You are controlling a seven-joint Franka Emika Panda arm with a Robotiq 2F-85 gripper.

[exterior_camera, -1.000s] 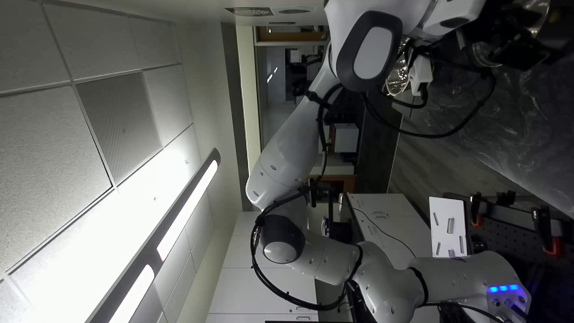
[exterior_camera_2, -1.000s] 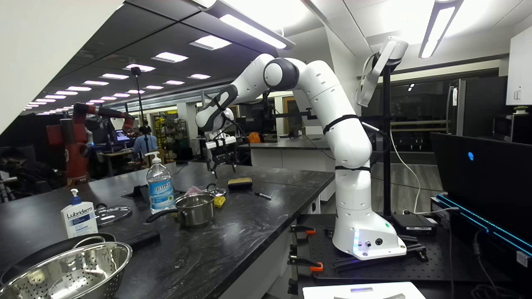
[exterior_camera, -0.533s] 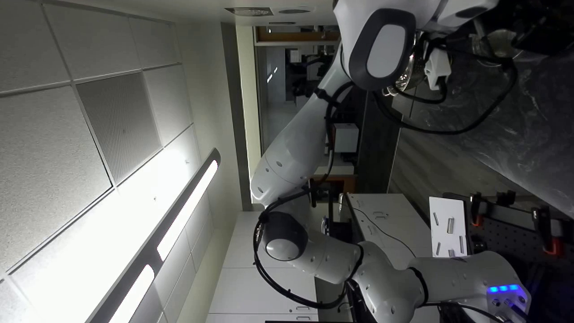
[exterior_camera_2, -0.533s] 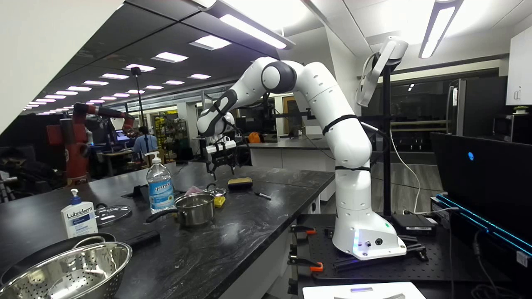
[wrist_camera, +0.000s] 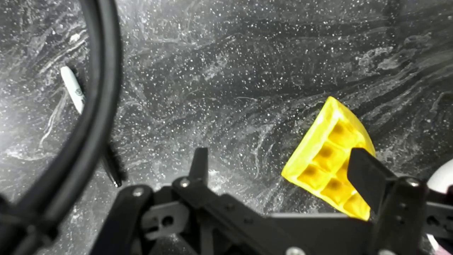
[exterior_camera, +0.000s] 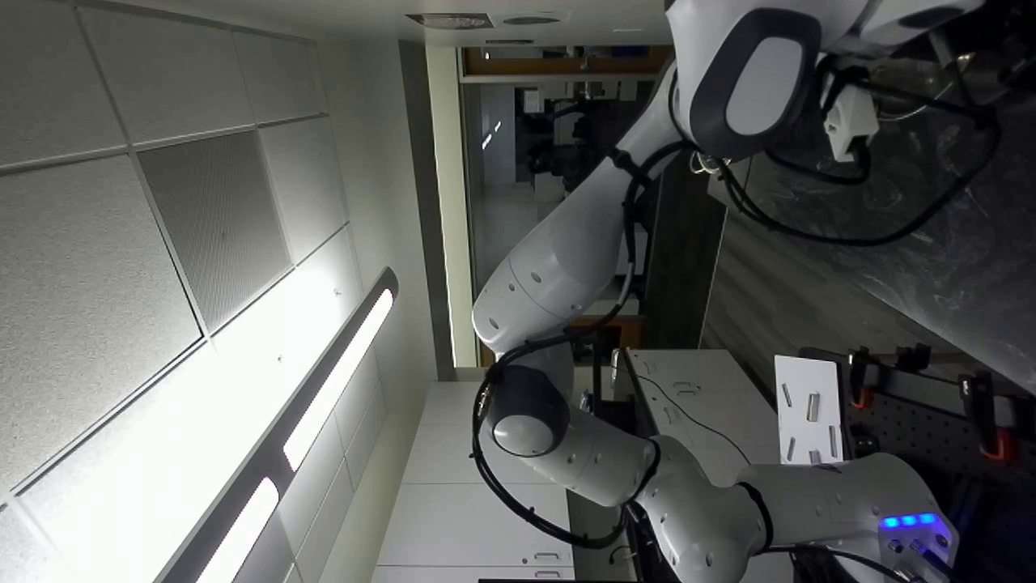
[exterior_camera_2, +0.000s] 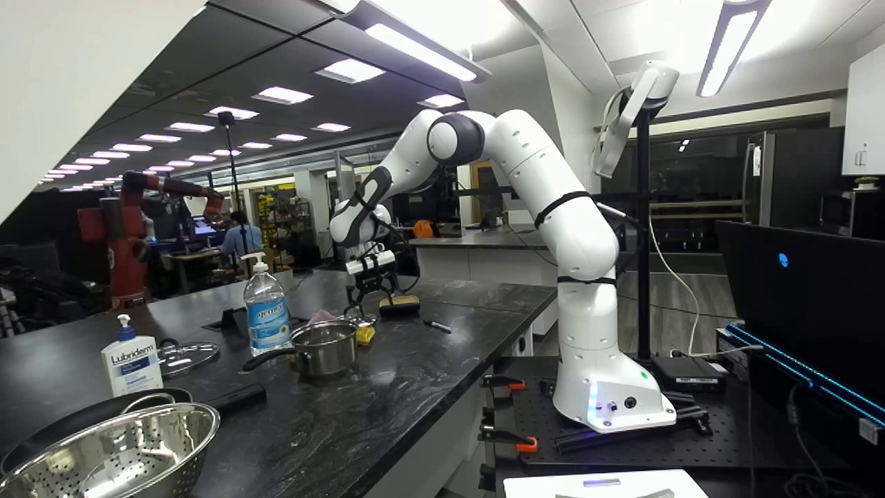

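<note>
The tool (wrist_camera: 279, 170) hung over the bench (wrist_camera: 219, 71) with its jaws spread wide and nothing gripped between them. The yellow waffle-shaped piece (wrist_camera: 324, 159) lay on the bench, gridded face up, and in an exterior view it sat just beside the steel pot (exterior_camera_2: 330, 356). The step in hand looked like lining up over that piece. In the wrist view it was off-centre, partly hidden behind the fingertip (wrist_camera: 368, 173) nearer that view's right edge; contact could not be made out. A straight descent from there risked setting that finger down on the grid, so the careful way was to shift across first, until the piece lay midway between the fingers. Its wedge outline slanted to the line of closing, and a slight wrist turn would probably have given the fingers flatter sides to meet, with less chance of it squirming out. The outer finger also needed room beside the pot. The marker (wrist_camera: 73, 88), partly behind a cable (wrist_camera: 106, 81), lay well apart from the piece.
</note>
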